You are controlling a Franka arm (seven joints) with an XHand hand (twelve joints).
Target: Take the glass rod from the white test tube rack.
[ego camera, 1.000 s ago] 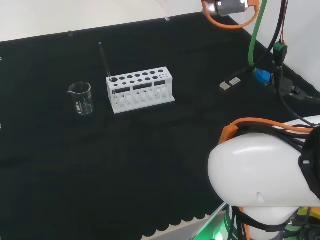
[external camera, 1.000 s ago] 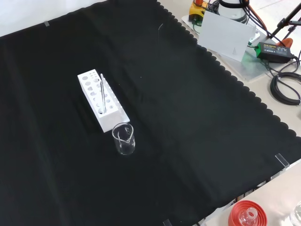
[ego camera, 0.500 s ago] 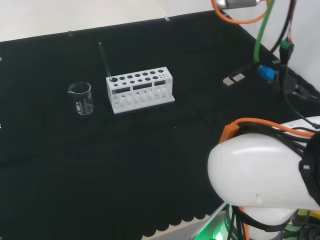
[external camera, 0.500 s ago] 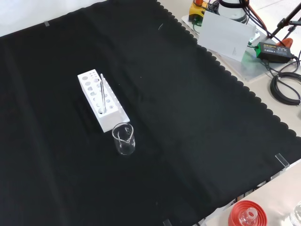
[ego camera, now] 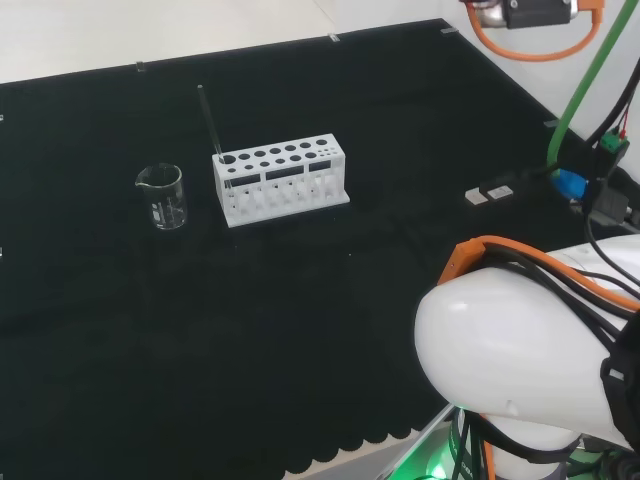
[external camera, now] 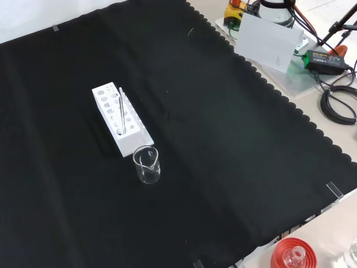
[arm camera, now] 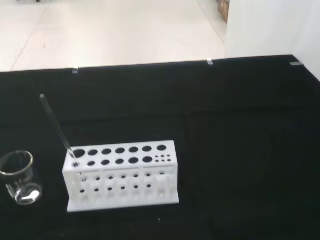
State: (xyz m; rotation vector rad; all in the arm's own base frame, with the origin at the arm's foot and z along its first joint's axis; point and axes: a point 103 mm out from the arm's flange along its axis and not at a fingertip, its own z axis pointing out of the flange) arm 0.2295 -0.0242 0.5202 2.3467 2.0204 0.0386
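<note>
Head view gives us the glass rod standing in the white test tube rack, in a hole at the rack's left end, its upper part leaning up and to the left. In the front view we see the same glass rod standing in the rack, seen from above against its row of holes, its foot near the end of the white test tube rack that faces the small glass beaker. That beaker stands just beside the rack, apart from it; in the head view it is to the rack's left. We find rack and beaker toward the far left part of the black-clothed tabletop in the head view, well apart from the scalloped near edge. From the wrist view we look at the rack's long side, the rod rising slanted from an end hole. We cannot tell how the fingers stand. At the head view's lower right sits the arm's white link with orange and black cables.
</note>
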